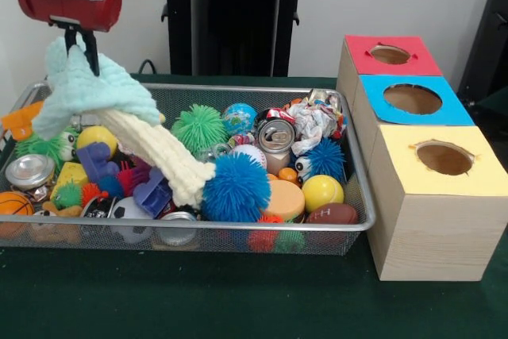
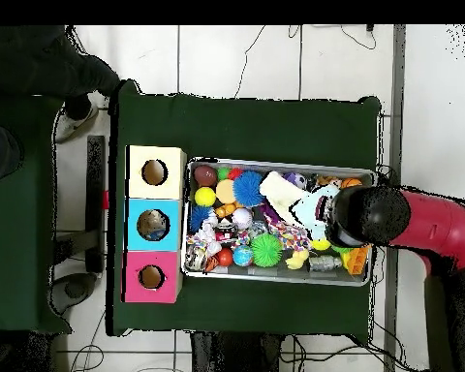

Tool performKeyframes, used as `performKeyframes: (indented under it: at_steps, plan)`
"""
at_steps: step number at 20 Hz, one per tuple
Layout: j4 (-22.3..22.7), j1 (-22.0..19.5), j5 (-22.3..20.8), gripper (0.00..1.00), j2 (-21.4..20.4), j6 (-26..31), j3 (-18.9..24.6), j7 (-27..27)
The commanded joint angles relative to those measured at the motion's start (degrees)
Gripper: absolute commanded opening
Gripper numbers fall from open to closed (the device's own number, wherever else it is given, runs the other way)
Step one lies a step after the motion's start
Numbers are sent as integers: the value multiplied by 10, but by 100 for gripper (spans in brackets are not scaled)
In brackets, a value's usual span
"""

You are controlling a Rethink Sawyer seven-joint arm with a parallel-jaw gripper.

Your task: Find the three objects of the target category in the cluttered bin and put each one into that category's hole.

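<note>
My gripper [image 1: 82, 55] hangs above the bin's left end, shut on a pale teal and cream cloth [image 1: 95, 93]. The cloth's cream tail [image 1: 163, 152] droops to the right and rests on the toys. The wire-mesh bin [image 1: 361, 196] is full of mixed things. To its right stand three wooden boxes with holes: red [image 1: 389, 54], blue [image 1: 411, 98] and yellow [image 1: 444, 158]. In the overhead view the arm's head [image 2: 367, 215] covers the gripper, and the cloth [image 2: 293, 197] shows beside it over the bin [image 2: 275, 163].
The bin holds a blue spiky ball [image 1: 236, 188], a green spiky ball [image 1: 198, 127], a soda can [image 1: 275, 136], crumpled wrappers [image 1: 313, 121], a yellow ball [image 1: 321, 192], a small football [image 1: 332, 213] and a basketball [image 1: 14, 204]. A person [image 2: 43, 68] stands at the overhead view's top left.
</note>
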Motion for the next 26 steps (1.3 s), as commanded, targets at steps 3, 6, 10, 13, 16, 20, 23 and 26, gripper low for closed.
performKeyframes:
  at_steps: [3, 6, 10, 13, 16, 20, 23, 26]
  plan:
    - [-41, -24, -45, 0, 32, 43, 62, -204]
    - [-37, -26, -54, 0, 33, 27, 68, -205]
    - [-37, -28, -63, 0, 33, 22, 76, -203]
    - [-31, -32, -68, 100, 33, 11, 83, -196]
    - [-25, -33, -71, 100, 31, -1, 86, -190]
    - [-19, -34, -76, 100, 31, -5, 93, -188]
    - [-12, -30, -77, 100, 33, -2, 89, -174]
    - [0, -24, -80, 100, 31, -11, 85, -154]
